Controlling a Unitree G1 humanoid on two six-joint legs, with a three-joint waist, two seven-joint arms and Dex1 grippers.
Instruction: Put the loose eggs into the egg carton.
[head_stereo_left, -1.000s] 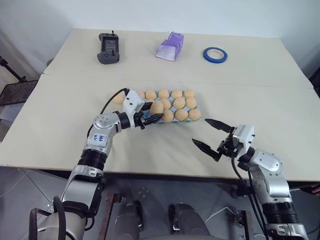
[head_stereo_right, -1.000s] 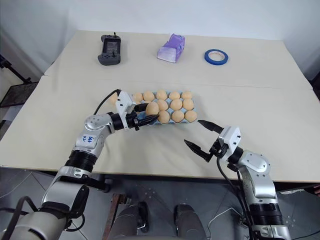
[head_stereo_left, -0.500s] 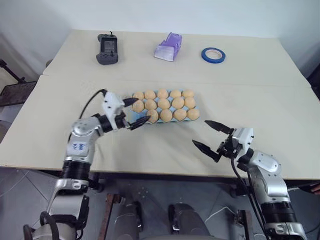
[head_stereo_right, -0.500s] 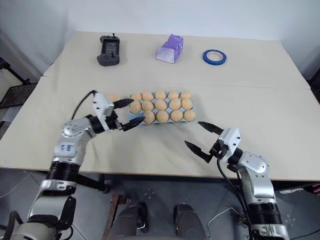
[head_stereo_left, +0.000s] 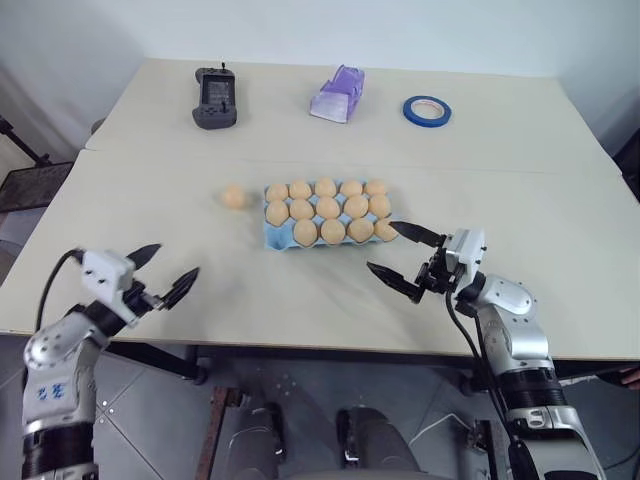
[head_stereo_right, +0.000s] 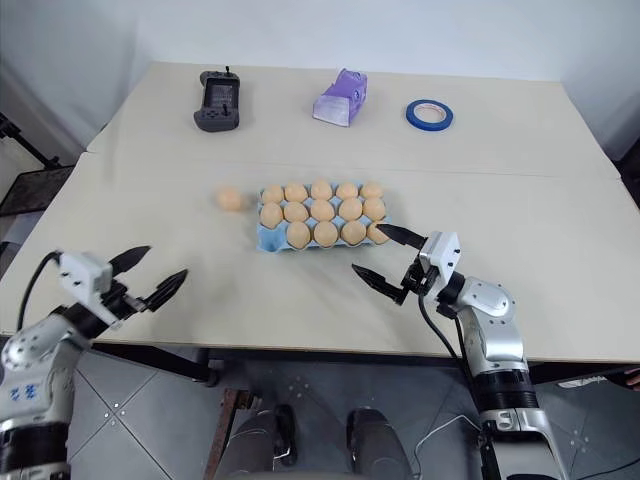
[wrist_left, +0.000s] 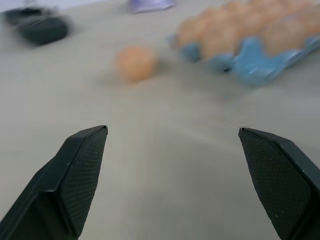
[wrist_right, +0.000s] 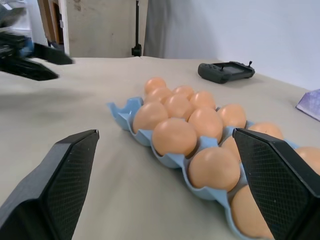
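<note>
Setting: a robot test room or lab, not a home. Evidence: 2 plain beige tabletops butted together on bare metal legs, standing on a grey tiled floor against blank white walls. A black handheld controller with a screen and a roll of blue tape lie at the far edge. A black stand stands at the left. No domestic furniture or kitchen fittings are visible.

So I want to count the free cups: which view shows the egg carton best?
The left eye view: it looks down on the whole egg carton, so one bare cup shows at its near left corner. The right eye view shows much the same. The right wrist view sees it low and side-on, cut off; the left wrist view shows a blurred corner.
</note>
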